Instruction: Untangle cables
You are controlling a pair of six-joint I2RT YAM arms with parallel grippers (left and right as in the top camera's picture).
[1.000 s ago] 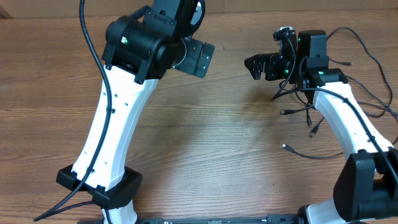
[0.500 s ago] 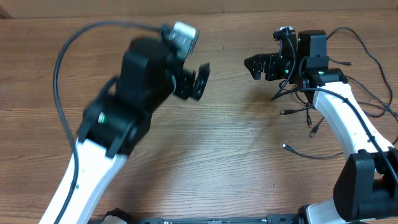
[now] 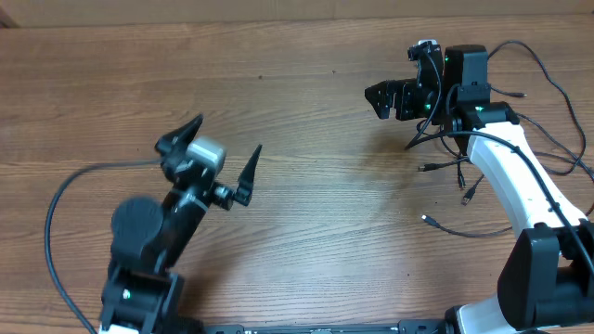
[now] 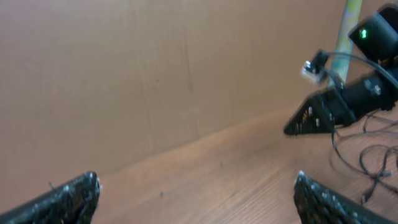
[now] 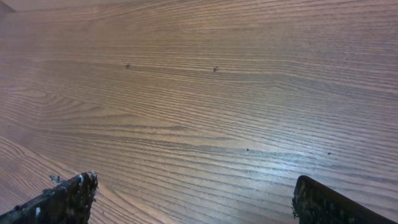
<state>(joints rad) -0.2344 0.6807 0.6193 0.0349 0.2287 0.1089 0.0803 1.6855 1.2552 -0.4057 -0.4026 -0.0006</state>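
Black cables point(image 3: 461, 176) lie on the desk point(image 3: 325, 213), right end effector point(image 3: 378, 100) near them, left end effector point(image 3: 225, 141) well apart, both with fingers spread.

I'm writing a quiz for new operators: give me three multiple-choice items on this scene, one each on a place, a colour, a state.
1. Where do the cables lie? A) by the right arm B) under the left arm C) mid-table
2. Their colour? A) white B) black C) red
3. The left end effector is: A) open, empty B) shut on a cable C) shut, empty
1A: overhead shows them at the right arm. 2B: all cords look black. 3A: its fingers stand wide apart, nothing between.
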